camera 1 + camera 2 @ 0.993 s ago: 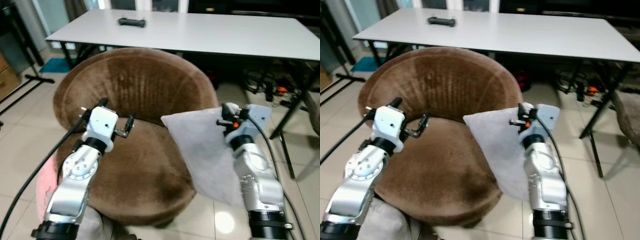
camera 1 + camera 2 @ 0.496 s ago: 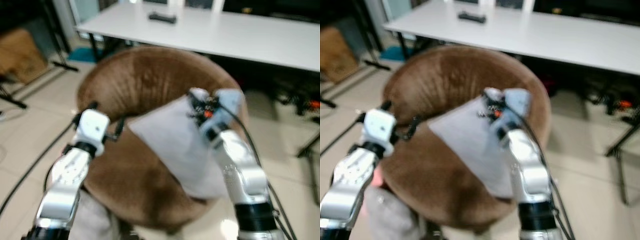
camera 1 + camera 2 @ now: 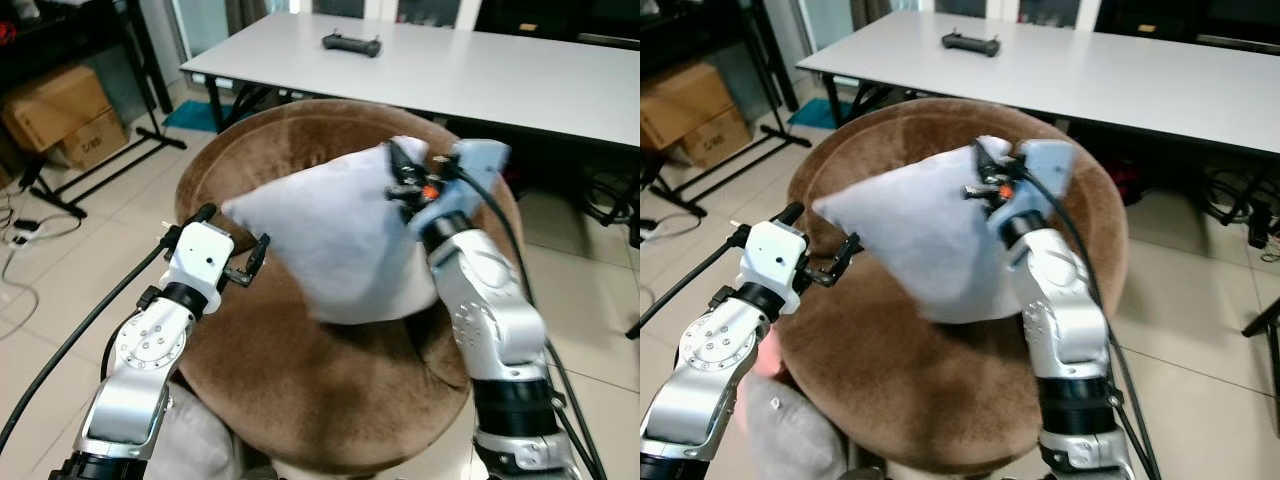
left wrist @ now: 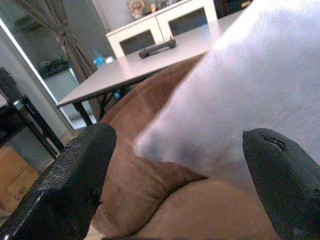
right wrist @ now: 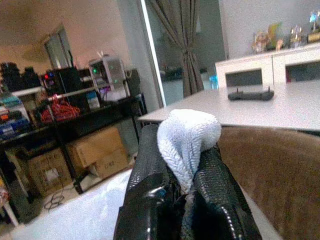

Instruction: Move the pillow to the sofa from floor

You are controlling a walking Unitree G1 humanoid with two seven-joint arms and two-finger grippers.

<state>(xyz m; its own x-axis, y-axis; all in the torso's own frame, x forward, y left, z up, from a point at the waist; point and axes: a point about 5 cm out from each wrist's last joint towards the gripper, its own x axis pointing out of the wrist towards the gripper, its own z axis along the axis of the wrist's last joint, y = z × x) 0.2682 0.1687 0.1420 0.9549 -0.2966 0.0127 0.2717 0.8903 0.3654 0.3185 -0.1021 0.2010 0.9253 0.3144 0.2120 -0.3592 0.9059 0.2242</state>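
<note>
the right gripper pinches one corner of the pillow, which hangs below it over the sofa seat. it looks light and floppy; a corner pinch seems enough. the left gripper waits open beside its lower corner.

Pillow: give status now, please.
Right pincer shut on pillow corner, held above brown sofa seat. Left pincer open beside pillow. Nothing blocking the seat.

My right gripper pinches a pillow of soft, matt pale-grey cloth, its fingers black with a pebbled, faintly glossy skin. The sofa is brown plush velvet, the table smooth matt white, and my arms brushed silver metal.
</note>
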